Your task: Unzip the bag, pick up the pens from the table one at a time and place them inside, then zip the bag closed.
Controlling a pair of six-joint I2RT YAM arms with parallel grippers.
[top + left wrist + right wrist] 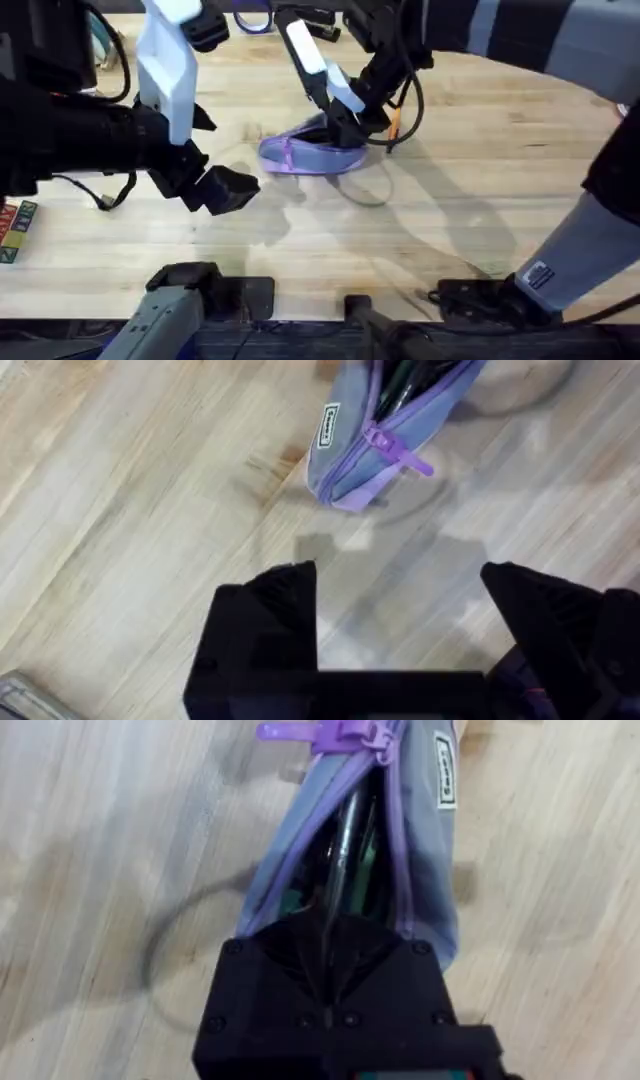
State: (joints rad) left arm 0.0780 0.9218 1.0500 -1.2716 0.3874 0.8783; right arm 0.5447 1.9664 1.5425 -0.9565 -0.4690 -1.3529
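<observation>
The lavender bag (pixel 310 155) lies unzipped in the middle of the table (pixel 450 200), its purple zipper pull (pixel 400 452) at the end nearer my left arm. My right gripper (pixel 330 925) is at the bag's open mouth, shut on the silver pen (pixel 346 825), which points down into the pouch. In the overhead view the right gripper (pixel 345 128) is over the bag's far end. An orange pen (pixel 394 124) shows just beside it. My left gripper (pixel 400 575) hovers open and holds nothing, short of the bag's near end, at the left (pixel 225 190).
Coloured blocks (pixel 15 228) sit at the table's left edge, with a black cable (pixel 110 195) close by. A purple object (pixel 250 20) lies at the far edge. A faint ring mark (pixel 365 190) is on the wood in front of the bag.
</observation>
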